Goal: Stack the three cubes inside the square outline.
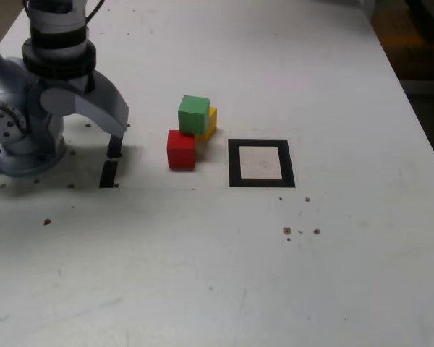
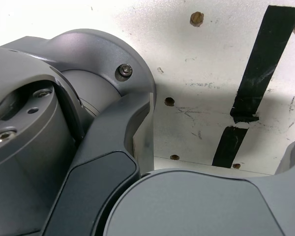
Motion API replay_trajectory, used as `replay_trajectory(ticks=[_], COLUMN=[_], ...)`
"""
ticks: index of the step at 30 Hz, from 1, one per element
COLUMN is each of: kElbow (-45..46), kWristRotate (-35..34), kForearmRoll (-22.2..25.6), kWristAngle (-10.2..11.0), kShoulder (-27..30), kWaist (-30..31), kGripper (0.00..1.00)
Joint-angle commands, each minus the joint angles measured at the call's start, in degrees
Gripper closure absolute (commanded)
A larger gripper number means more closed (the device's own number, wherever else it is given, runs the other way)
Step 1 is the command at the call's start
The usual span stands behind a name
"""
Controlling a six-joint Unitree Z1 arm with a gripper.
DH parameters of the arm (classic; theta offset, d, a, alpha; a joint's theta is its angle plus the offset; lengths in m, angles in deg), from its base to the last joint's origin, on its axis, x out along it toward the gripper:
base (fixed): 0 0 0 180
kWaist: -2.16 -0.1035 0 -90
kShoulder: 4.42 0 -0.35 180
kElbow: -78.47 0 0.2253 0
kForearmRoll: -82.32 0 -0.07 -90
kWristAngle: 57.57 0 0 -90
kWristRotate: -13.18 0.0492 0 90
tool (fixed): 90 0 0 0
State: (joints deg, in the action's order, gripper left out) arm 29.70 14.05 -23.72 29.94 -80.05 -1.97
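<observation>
White table (image 1: 224,275) fills the exterior view, far edge and corners cut off. Arm (image 1: 36,108) stands at the exterior view's left of the outline, well apart from it, top cropped by the frame. Gripper (image 1: 114,148) points down over two black strips (image 1: 110,165), its tip dark and hard to read in the exterior view. In the wrist view grey housing blocks most of the picture; only one jaw edge shows clearly, with table visible beside it and nothing between the jaws, so the claw reads as spread wide and empty.

Outline (image 1: 261,163): black square frame, white inside, nothing in it. All three cubes sit outside it, on its exterior-view left, between it and the strips. Green cube (image 1: 194,113) sits raised, resting on the yellow cube (image 1: 210,123), which is mostly hidden behind green; only a yellow sliver shows. Red cube (image 1: 181,150) is on the table, nearest the exterior camera, touching or just beside the green-yellow pair; can't tell which.

Brown specks (image 1: 288,230) lie on the table near the outline's near side. Wrist view shows strips (image 2: 255,78) and small holes (image 2: 169,101) in the table, cubes not in it.
</observation>
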Motion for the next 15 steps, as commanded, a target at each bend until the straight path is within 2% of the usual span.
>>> replay_trajectory(ticks=[1,4,7,11,15], kElbow=[0.6,0.5,-0.8,-6.9,-17.2], kWristRotate=[0.3,0.7,0.9,2.3,5.6], kForearmRoll=[0.2,0.3,1.7,7.1,13.6], kWristAngle=[-0.2,-0.2,0.7,3.6,6.4], kShoulder=[0.0,-0.1,-0.3,-0.4,-1.1], kWaist=[-0.1,-0.1,-0.1,-0.1,-0.1], kGripper=[0.01,0.01,0.02,0.03,0.03])
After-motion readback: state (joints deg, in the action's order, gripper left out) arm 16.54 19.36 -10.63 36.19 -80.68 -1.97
